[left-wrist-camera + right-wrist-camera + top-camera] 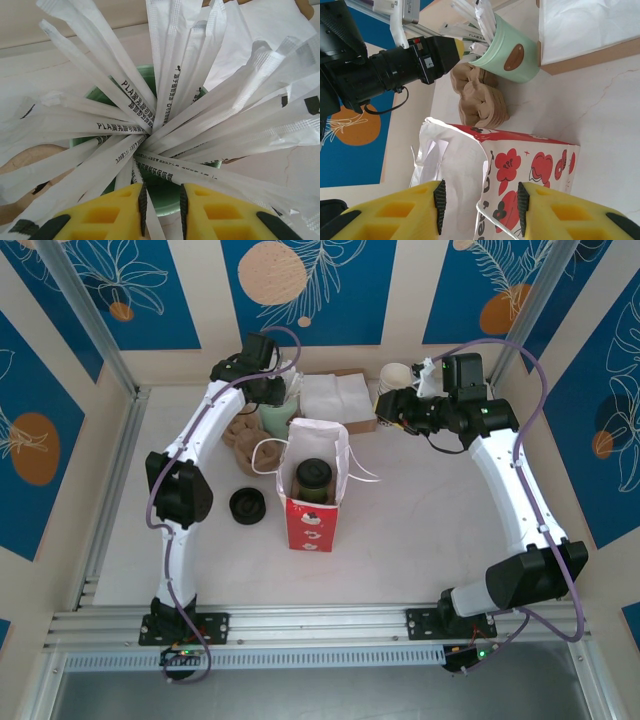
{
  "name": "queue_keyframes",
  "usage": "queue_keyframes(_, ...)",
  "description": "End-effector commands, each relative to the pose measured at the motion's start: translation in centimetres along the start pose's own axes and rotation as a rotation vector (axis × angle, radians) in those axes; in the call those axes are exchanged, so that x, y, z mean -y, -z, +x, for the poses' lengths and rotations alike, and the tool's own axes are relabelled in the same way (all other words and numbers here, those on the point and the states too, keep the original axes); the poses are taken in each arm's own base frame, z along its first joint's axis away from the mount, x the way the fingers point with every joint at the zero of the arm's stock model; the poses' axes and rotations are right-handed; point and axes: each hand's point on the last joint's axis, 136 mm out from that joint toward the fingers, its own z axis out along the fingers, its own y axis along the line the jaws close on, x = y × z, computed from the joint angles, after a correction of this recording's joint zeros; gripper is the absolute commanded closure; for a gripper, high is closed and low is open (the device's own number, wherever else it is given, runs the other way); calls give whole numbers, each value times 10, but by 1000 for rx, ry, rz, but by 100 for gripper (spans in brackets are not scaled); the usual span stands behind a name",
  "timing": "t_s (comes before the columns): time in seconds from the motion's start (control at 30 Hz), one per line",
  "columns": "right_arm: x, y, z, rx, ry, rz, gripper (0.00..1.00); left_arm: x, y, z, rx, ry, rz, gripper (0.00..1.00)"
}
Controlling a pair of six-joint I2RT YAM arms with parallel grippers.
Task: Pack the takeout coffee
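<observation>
Yellow pads (pixel 115 215) of my left claw (pixel 162 205) sit closest, hanging over the pale green cup (pixel 165 195) that bristles with wrapped white sticks (pixel 125 90). They stand only narrowly apart, and one stick runs down into the gap; I cannot tell whether they pinch it. From above, this claw (pixel 272 392) is at the back of the table, right over that cup (pixel 277 418).

My right claw (pixel 481 207) has its pads well apart and grips nothing. It looks at the red-and-white paper bag (pixel 530 165) from the back right (pixel 388 405), near the box of napkins (pixel 335 398).

As I judge it, the main step is done. The takeout coffee (pixel 314 478) is down inside the paper bag (pixel 318 525) in the middle of the table. Its black lid faces straight up through the bag's open mouth, so it stands upright with its long axis vertical. The bag also stands upright, with its handles loose. What seems to be left is the extras, perhaps a stick or a napkin, and the bag is not closed. A flat black lid (pixel 246 505) lies just left of the bag and is no part of this.
</observation>
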Motion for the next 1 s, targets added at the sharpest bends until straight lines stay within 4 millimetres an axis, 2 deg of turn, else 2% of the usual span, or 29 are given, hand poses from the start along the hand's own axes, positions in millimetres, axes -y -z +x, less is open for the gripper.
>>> queue_keyframes(0.0,4,-5,5,-23,3,-2,56,-9,14,-7,12,2,-15,76)
queue_keyframes(0.27,6,-10,10,-42,-10,-5,56,-5,32,-8,30,-2,-3,91)
queue_keyframes(0.4,5,-11,12,-50,-5,-6,56,-4,43,-13,52,-4,-1,91)
queue_keyframes(0.6,5,-11,14,-48,1,-7,56,-4,70,-29,113,-16,-10,92)
queue_keyframes(0.7,4,-10,14,-46,4,-10,56,-6,90,-40,152,-24,-15,92)
queue_keyframes(0.8,2,-8,13,-37,9,-16,56,-7,120,-50,202,-33,-16,93)
queue_keyframes(0.97,-1,-8,8,-17,23,-22,57,5,183,-59,268,-62,66,93)
